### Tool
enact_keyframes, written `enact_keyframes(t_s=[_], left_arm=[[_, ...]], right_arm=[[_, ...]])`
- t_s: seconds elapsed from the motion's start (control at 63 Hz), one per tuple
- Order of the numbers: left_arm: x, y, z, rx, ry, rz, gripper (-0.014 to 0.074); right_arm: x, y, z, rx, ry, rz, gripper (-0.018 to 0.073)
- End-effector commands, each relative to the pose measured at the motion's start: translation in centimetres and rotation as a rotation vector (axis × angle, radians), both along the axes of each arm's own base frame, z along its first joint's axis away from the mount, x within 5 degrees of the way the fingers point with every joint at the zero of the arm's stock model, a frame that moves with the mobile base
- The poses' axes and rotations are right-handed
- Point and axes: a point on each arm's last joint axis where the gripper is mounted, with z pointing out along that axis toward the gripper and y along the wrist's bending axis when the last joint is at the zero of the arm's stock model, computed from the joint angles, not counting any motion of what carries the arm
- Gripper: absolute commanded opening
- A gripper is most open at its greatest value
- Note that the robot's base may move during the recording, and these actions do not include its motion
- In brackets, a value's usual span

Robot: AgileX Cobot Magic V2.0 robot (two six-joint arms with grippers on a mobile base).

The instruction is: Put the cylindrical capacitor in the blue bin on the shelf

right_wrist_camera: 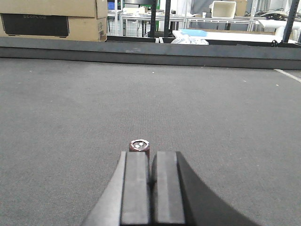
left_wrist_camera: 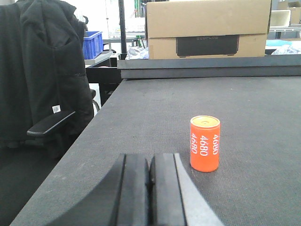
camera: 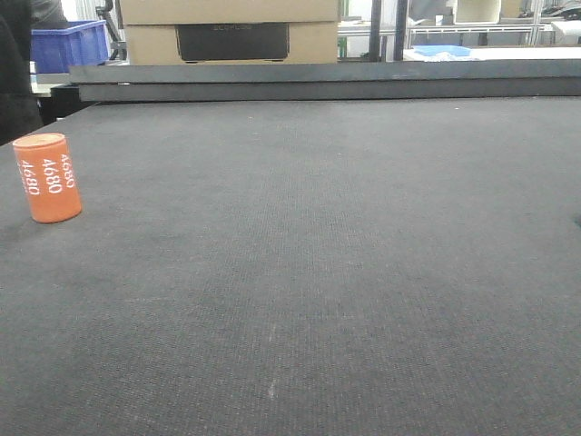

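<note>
**Orange can unheld on the mat; both grippers closed**

The orange can was seen standing upright on the dark mat, at about 9 o'clock in the front view and near the table's left edge. It was gripped by nothing. From the left wrist it was found at 1 o'clock of the left gripper, near it but apart, with its white numbers turned toward the camera. That gripper's fingers were pressed together with nothing between them, low over the mat. It is judged that they would have to be spread before the can could be taken. The upright pose is judged to suit a grasp from the side.

The right gripper was likewise closed to a thin seam. A small dark round stub was seen at 12 o'clock, right at its fingertips. Whether it was touched, and what it was, could not be told.

As for containers, a blue bin was seen at 11 o'clock in the front view, on a far bench well apart from the can. Its inside was hidden. A shut cardboard box was seen at 12 o'clock, behind the table's back rail. The shelf could not be picked out with certainty, so the task is judged barely begun.
</note>
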Motion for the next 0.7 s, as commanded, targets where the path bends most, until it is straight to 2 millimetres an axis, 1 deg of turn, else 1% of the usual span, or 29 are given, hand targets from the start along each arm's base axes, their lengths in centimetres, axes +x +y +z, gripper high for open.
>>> enact_keyframes(t_s=[0.0,0.349,0.65,0.682], left_arm=[[-0.05,0.00,0.25,-0.004,-0.025,0.002,-0.0111],[-0.05,0.00,0.25,-0.004,-0.025,0.002,-0.0111],[-0.06,-0.01,0.45,-0.001,-0.046,0.001,-0.0111],[-0.08,-0.02,0.68,0.001,-0.071,-0.001,-0.0111]], right_arm=[[-0.02,-0.02,0.23,-0.008,-0.026,0.000,-0.0162],[-0.02,-0.02,0.23,-0.008,-0.026,0.000,-0.0162],[-0.02,-0.02,0.23,-0.008,-0.026,0.000,-0.0162],[-0.02,-0.03,0.35,-0.008,-0.040,-0.002,-0.0162]])
